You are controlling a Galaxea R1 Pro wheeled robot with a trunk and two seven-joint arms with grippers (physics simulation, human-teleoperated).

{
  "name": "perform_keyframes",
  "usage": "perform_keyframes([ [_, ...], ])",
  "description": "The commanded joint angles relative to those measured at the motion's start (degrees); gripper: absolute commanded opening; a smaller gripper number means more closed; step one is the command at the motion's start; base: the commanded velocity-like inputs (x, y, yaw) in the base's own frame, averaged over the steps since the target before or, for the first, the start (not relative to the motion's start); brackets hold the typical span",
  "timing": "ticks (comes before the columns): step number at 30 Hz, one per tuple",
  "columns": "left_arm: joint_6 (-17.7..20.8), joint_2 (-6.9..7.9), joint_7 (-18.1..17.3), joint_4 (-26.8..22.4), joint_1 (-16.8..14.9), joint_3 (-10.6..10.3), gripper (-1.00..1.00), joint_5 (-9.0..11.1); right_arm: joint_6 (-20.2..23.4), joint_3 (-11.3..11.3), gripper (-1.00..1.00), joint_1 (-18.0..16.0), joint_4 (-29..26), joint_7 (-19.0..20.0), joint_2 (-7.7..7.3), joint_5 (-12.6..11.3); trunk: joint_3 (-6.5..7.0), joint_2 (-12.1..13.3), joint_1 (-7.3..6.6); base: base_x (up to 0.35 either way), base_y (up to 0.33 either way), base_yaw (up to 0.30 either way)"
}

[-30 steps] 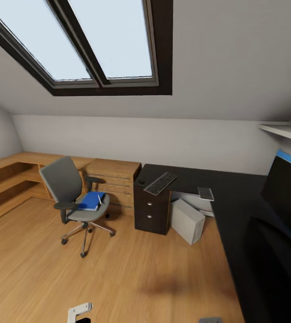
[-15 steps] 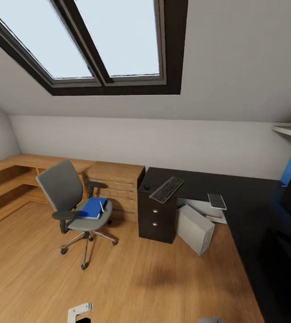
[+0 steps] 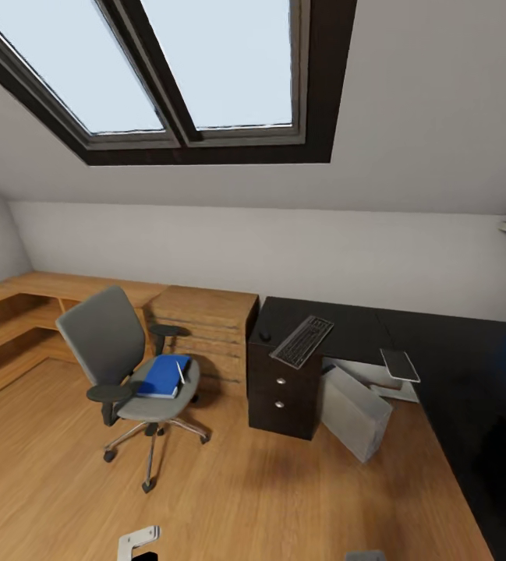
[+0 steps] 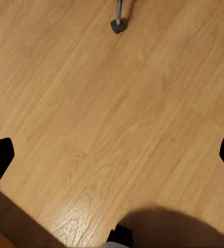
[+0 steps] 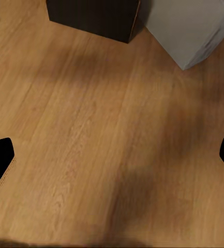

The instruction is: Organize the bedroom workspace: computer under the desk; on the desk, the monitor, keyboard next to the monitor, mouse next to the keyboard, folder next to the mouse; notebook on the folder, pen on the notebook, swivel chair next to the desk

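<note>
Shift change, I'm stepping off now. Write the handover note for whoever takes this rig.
Left gripper and right gripper: both open, empty, over the wooden floor.
Folder lies on the swivel chair seat, with what looks like the pen on it.
Keyboard and mouse are on the desk; notebook lies at its edge.
Computer stands tilted by the dark cabinet, partly under the desk.
Left: move the folder to the desk, stack notebook and pen, arrange keyboard and mouse, bring the chair in.
</note>
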Motion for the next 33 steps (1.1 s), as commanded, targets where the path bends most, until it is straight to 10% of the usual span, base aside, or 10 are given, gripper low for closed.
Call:
perform_keyframes([
  [1, -0.22, 0.01, 0.21, 0.01, -0.02, -0.49, 1.0, 0.58, -0.21, 0.52, 1.0, -0.04, 0.11, -0.17, 0.03, -0.47, -0.05, -0.04, 0.05, 0.318, 0.159, -0.096],
  [28, -0.42, 0.03, 0.21, 0.18, -0.02, -0.49, 1.0, 0.53, -0.23, 0.62, 1.0, -0.04, -0.28, -0.17, 0.11, -0.47, -0.29, -0.04, 0.05, 0.319, 0.111, -0.169],
  [33, -0.27, -1.12, 0.39, -10.75, -0.02, -0.53, 1.0, 0.41, 1.03, 0.35, 1.0, -0.1, -12.31, -0.32, 0.61, -2.6, -0.29, -0.04, 0.05, 0.329, 0.004, 0.0],
])
